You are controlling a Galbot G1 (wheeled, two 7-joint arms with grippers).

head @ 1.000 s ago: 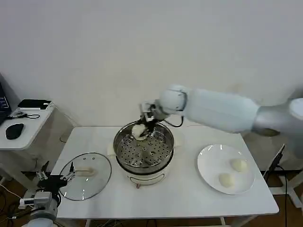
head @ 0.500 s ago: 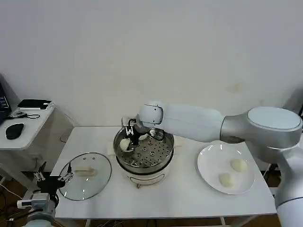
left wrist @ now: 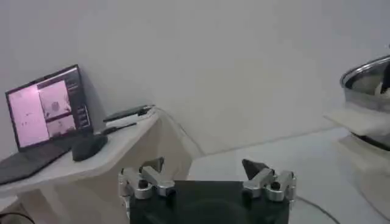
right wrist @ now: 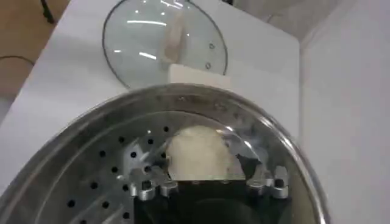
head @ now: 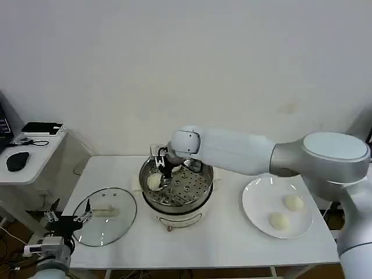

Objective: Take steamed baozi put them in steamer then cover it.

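Stainless steamer (head: 176, 187) now has the right claw (head: 160, 170) dipped lower, now open at a baozi (head: 154, 181) (two wait on the plate (head: 256, 212)), so release looks done.

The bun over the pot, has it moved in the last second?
Yes. The bun has gone from the pot's back rim leftward and down onto the tray, with the right end effector.

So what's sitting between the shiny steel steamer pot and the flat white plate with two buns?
Nothing: in the head view, bare white table separates the steamer pot from the plate.
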